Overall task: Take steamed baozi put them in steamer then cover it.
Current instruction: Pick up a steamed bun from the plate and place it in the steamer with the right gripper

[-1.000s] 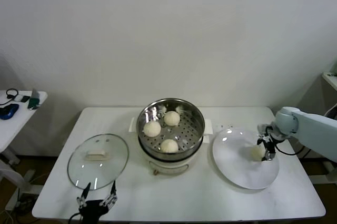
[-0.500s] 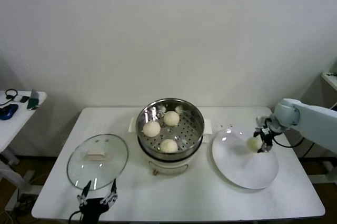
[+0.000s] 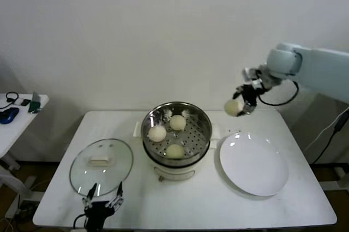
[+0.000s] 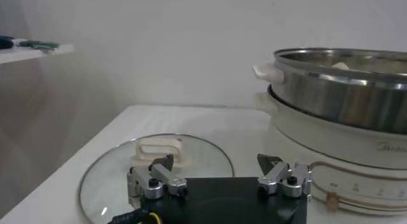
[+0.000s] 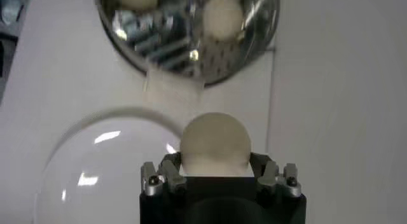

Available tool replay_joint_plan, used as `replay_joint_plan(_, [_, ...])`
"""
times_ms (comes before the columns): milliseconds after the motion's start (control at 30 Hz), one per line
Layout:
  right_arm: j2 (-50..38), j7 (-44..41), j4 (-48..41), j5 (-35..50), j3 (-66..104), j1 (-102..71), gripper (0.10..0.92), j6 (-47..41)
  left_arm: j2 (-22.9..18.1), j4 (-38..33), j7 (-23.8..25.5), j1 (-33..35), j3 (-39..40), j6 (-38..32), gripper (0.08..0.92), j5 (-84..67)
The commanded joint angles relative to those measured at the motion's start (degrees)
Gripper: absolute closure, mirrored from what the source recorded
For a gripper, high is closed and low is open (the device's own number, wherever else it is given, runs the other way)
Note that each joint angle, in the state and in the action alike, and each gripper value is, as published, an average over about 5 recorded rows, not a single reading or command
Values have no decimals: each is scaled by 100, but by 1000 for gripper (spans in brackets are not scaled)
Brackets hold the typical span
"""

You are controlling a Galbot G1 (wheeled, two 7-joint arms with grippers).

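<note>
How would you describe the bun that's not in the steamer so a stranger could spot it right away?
Start at the shiny steel steamer in the middle of the white table. Look up and to its right, above the empty white plate. That bun hangs in the air, gripped by the right pincer, while the other three lie inside the steamer.

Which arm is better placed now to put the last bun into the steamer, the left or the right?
The right. Its claw already holds the fourth baozi in the air beside the steamer. The left claw is open and empty, low at the table's front edge by the glass lid.
</note>
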Motion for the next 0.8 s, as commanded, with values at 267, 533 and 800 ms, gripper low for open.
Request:
replay_joint_plan(267, [1410, 547, 188, 410, 70, -844, 321, -501, 52, -10, 0, 18, -117, 5, 177, -84])
replay_joint_plan(533, [1317, 683, -29, -163, 72, -1410, 314, -540, 65, -27, -7, 45, -136, -4, 177, -84])
replay_joint_plan(800, [1339, 793, -224, -319, 221, -1763, 311, -582, 15, -78, -27, 42, -121, 10, 177, -78])
